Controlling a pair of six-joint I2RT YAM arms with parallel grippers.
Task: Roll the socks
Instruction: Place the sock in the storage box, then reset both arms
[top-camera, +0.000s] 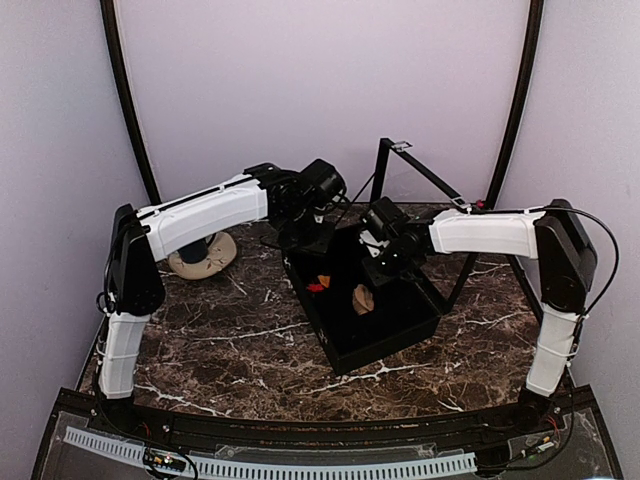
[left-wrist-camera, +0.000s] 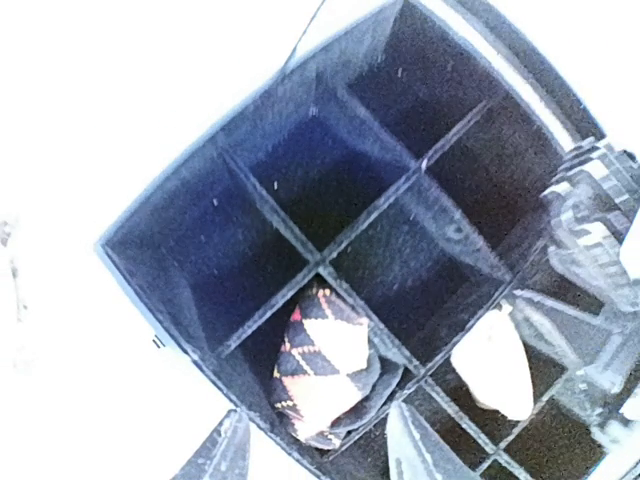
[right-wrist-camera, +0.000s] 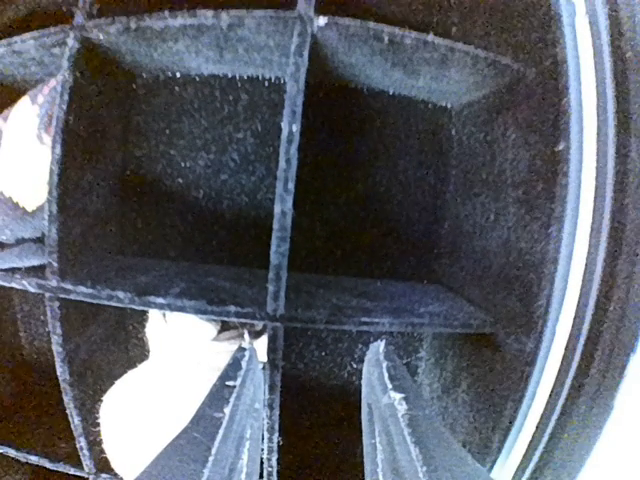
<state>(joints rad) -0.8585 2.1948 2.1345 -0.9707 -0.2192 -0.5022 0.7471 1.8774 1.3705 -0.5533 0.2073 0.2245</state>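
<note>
Down in the black divided box (top-camera: 390, 322), the black-and-orange diamond sock roll (left-wrist-camera: 325, 365) and tan sock roll (left-wrist-camera: 495, 365) look soft and squashy; pinch their fat middles. Above them, the left gripper (left-wrist-camera: 318, 430) and right gripper (right-wrist-camera: 312, 350) hang spread.

Two arms end in two pincers, the left pincer (left-wrist-camera: 322, 455) and the right pincer (right-wrist-camera: 312, 405), each with two fingers. One black divided box (top-camera: 385, 335) sits beneath both, with too many cells hidden for a full count. It holds two rolled socks: one argyle sock (left-wrist-camera: 325, 360) right under the left pincer and one tan sock (right-wrist-camera: 165, 395) just left of the right pincer. One pale ring-shaped thing (top-camera: 200, 258) lies well apart from the left pincer.
</note>
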